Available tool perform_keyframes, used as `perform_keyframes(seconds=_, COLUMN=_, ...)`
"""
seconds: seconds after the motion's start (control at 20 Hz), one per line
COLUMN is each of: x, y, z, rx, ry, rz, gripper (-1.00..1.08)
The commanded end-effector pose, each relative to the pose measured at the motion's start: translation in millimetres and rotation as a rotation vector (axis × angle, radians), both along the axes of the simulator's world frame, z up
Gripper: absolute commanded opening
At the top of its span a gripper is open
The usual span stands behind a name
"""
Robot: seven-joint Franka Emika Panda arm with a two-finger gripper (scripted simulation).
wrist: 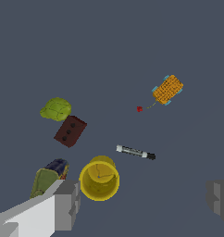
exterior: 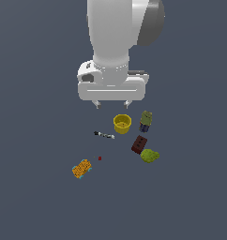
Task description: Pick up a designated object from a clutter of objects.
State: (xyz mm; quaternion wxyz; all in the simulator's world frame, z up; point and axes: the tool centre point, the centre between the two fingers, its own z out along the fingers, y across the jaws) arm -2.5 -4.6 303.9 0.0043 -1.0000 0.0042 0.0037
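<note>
The thin pen-like stick point(exterior: 103, 135), black at one end and white-grey along the rest, lies flat on the grey floor; it also shows in the wrist view point(wrist: 135, 152). My gripper point(exterior: 112, 104) hangs open and empty well above the floor, behind the stick and the yellow cup point(exterior: 122, 123). In the wrist view point(wrist: 144, 203) its two grey fingers point(wrist: 67, 203) stand wide apart, one overlapping the can. The clutter lies around the stick: yellow cup point(wrist: 99, 178), green-and-navy can point(exterior: 145, 121), dark brown block point(exterior: 139, 144), lumpy green item point(exterior: 150, 155), orange-and-teal block point(exterior: 81, 168).
A tiny red dot point(exterior: 100, 158) lies between the stick and the orange-and-teal block, also visible in the wrist view point(wrist: 140, 109). The can point(wrist: 48, 178), brown block point(wrist: 70, 131) and lumpy green item point(wrist: 56, 109) cluster on the exterior view's right.
</note>
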Motion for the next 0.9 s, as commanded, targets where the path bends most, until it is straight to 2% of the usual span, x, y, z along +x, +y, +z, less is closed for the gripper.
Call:
perform_keyframes(seconds=0.0, x=0.0, y=0.0, z=0.0, rx=0.000, ry=0.000, rz=0.000, gripper=1.00)
perform_keyframes(seconds=0.45, x=5.0, y=5.1, z=3.6, rx=-0.013, ry=-0.024, rz=0.009, gripper=1.00)
perform_keyframes(seconds=0.85, x=5.2, y=3.8, z=0.0, rx=-0.015, ry=-0.023, rz=0.025, gripper=1.00)
